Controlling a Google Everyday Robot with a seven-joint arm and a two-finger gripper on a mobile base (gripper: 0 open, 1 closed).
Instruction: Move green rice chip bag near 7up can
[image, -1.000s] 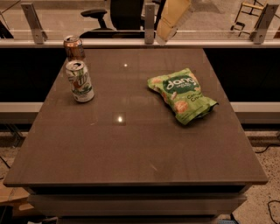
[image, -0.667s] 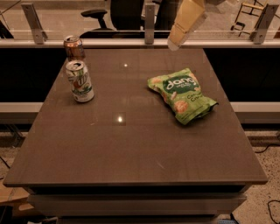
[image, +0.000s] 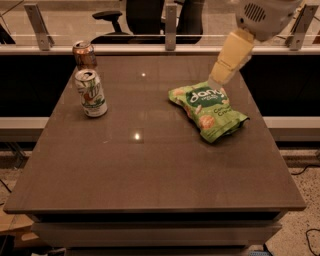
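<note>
The green rice chip bag (image: 207, 111) lies flat on the right half of the dark table, its logo end toward the back. On the left side stands the 7up can (image: 91, 93), upright, white and green with a silver top. My gripper (image: 217, 81) reaches down from the upper right on a white arm, and its cream tip hangs at the bag's far edge, right above the logo. Whether it touches the bag I cannot tell. A wide stretch of tabletop separates bag and can.
A copper-brown can (image: 84, 54) stands just behind the 7up can near the back left. The table (image: 150, 175) is square with edges close on all sides. A metal rail with posts (image: 170, 22) runs behind it, with an office chair (image: 107, 17) beyond.
The arm has swung right and come down from above the back rail, so the gripper now hangs at the bag's far edge. Bag and cans have not moved.
</note>
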